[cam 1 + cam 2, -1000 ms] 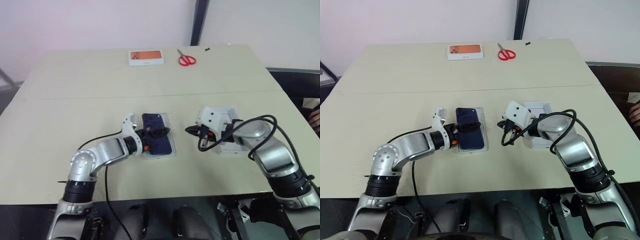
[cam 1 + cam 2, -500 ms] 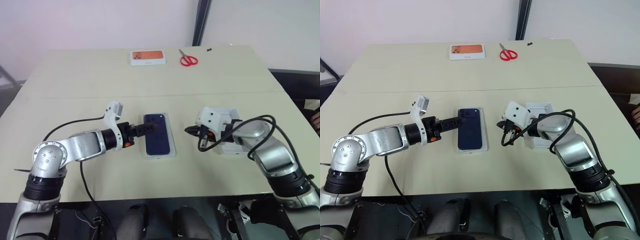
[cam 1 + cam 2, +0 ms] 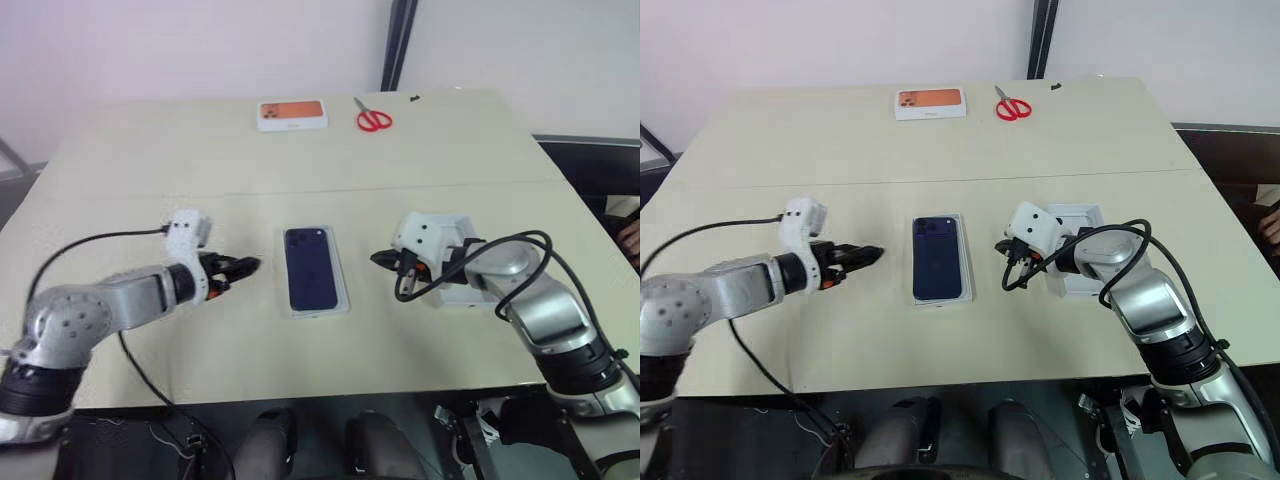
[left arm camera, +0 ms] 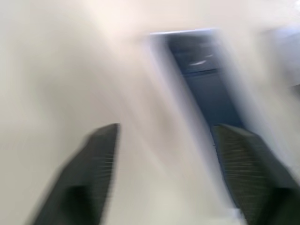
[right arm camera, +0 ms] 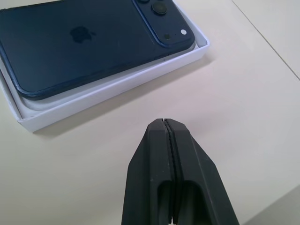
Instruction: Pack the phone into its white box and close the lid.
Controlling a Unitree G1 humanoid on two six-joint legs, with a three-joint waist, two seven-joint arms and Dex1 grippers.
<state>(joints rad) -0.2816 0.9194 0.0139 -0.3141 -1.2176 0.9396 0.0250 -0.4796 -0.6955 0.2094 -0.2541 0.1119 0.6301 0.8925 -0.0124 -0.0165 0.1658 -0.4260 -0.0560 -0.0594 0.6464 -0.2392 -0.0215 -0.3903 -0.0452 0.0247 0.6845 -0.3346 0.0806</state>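
The dark navy phone (image 3: pixel 313 268) lies back up inside the white box (image 3: pixel 319 311) at the middle of the table, camera cluster at the far end. My left gripper (image 3: pixel 245 267) hovers to the left of the box, apart from it; in the left wrist view its fingers (image 4: pixel 96 161) stand open with nothing between them. My right gripper (image 3: pixel 378 259) is shut and empty, pointing at the box's right side; the phone (image 5: pixel 89 42) and box rim (image 5: pixel 117 86) lie just beyond its tips. The lid (image 3: pixel 1083 213) lies open side up behind my right wrist, partly hidden by the arm.
A small orange-pictured box (image 3: pixel 292 114) and red scissors (image 3: pixel 373 120) lie near the table's far edge, with a tiny dark item (image 3: pixel 414 98) beyond them. A seam runs across the tabletop (image 3: pixel 150 190). Cables loop off both forearms.
My left gripper has drawn back leftward from over the phone to the bare table beside the box, rolling as it went. Phone and right arm stayed put.
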